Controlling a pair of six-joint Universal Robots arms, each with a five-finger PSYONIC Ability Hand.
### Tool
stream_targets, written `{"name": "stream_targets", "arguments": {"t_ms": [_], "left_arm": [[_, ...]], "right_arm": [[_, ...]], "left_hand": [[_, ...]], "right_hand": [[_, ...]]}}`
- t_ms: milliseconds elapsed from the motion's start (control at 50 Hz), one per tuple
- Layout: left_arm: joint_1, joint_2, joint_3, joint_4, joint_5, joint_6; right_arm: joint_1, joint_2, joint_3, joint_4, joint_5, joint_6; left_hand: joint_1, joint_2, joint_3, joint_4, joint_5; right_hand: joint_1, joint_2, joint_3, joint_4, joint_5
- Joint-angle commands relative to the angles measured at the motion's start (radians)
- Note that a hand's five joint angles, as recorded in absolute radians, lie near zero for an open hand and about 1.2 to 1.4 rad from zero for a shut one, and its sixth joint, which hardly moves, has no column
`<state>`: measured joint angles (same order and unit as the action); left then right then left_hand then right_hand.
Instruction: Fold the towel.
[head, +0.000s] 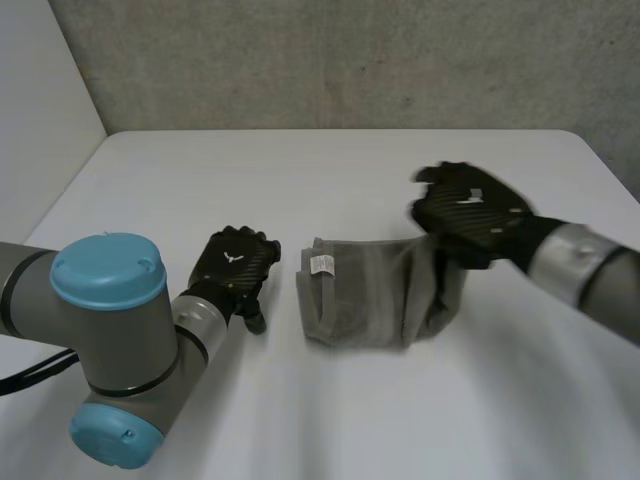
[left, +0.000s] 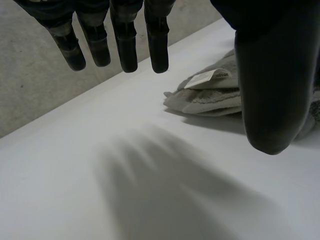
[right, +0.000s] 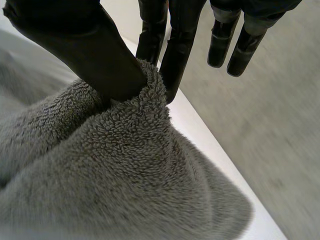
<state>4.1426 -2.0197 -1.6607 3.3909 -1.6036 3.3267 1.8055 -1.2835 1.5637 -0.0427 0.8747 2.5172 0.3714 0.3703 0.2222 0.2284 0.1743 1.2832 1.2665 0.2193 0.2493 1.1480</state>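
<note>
Head view: I'm looking down at a white table (head: 330, 170) with a grey wall (head: 330, 60) behind it. A grey towel (head: 380, 295) lies bunched near the middle of the table, with a small white label (head: 322, 264) on its left edge. My left hand (head: 238, 265) sits low at the table just left of the towel, not touching it. My right hand (head: 470, 210) is above the towel's right edge, and the cloth rises up to meet it. From this angle I cannot read either grip.

Left wrist view: this adds the left hand's state. The left hand (left: 270, 75) is released, with its fingers (left: 125, 45) hanging straight and its thumb apart from them, above bare table (left: 75, 200) and holding nothing. The towel (left: 210, 97) lies beside the thumb in stacked layers, with the label (left: 205, 79) on top at the near corner.

Right wrist view: this adds the right hand's grip. The right hand (right: 85, 50) is grasping the towel (right: 125, 175): a ridge of fleecy cloth is pinched between the thumb and the nearest fingers (right: 155, 35). The other fingers are straight and off the cloth. The rest of the towel hangs below the palm.
</note>
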Motion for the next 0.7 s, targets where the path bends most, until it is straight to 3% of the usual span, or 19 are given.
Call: {"name": "stream_targets", "arguments": {"t_ms": [20, 160, 340, 360, 380, 500, 560, 700], "left_arm": [[0.005, 0.032, -0.018, -0.001, -0.029, -0.001], [0.057, 0.093, -0.054, 0.001, -0.049, -0.001], [0.099, 0.136, -0.077, 0.001, -0.056, -0.003], [0.099, 0.136, -0.079, 0.001, -0.056, -0.001], [0.099, 0.134, -0.079, 0.002, -0.056, -0.001], [0.099, 0.130, -0.067, 0.002, -0.055, -0.003], [0.096, 0.122, -0.053, 0.005, -0.055, -0.003], [0.071, 0.122, -0.001, 0.031, -0.053, -0.006]], "right_arm": [[0.261, 0.161, -0.137, -0.022, 0.059, -0.001], [0.431, 0.318, -0.226, -0.034, 0.081, 0.000], [0.477, 0.408, -0.238, -0.029, 0.133, -0.001], [0.470, 0.408, -0.240, -0.025, 0.157, 0.000], [0.469, 0.401, -0.235, -0.020, 0.182, 0.003], [0.459, 0.358, -0.199, -0.020, 0.233, 0.017], [0.403, 0.256, -0.134, -0.023, 0.234, 0.023], [0.273, 0.066, -0.004, -0.036, 0.210, 0.253]], "left_hand": [[-0.046, -0.045, -0.048, -0.054, -0.024], [-0.067, -0.066, -0.048, -0.054, -0.044], [-0.073, -0.072, -0.048, -0.054, -0.050], [-0.073, -0.072, -0.048, -0.054, -0.050], [-0.073, -0.072, -0.048, -0.054, -0.050], [-0.082, -0.080, -0.048, -0.054, -0.059], [-0.090, -0.089, -0.048, -0.054, -0.068], [-0.087, -0.086, -0.048, -0.054, -0.065]], "right_hand": [[0.113, 0.130, -0.045, -0.075, 0.074], [0.113, 0.130, -0.045, -0.075, 0.074], [0.113, 0.130, -0.045, -0.075, 0.074], [-0.351, -0.334, -0.045, -0.075, -0.390], [-1.097, -1.080, -0.045, -0.075, -1.136], [-1.109, -1.092, -0.045, -0.075, -1.148], [-1.109, -1.092, -0.045, -0.075, -1.148], [-1.109, -1.092, -0.045, -0.075, -1.148]]}}
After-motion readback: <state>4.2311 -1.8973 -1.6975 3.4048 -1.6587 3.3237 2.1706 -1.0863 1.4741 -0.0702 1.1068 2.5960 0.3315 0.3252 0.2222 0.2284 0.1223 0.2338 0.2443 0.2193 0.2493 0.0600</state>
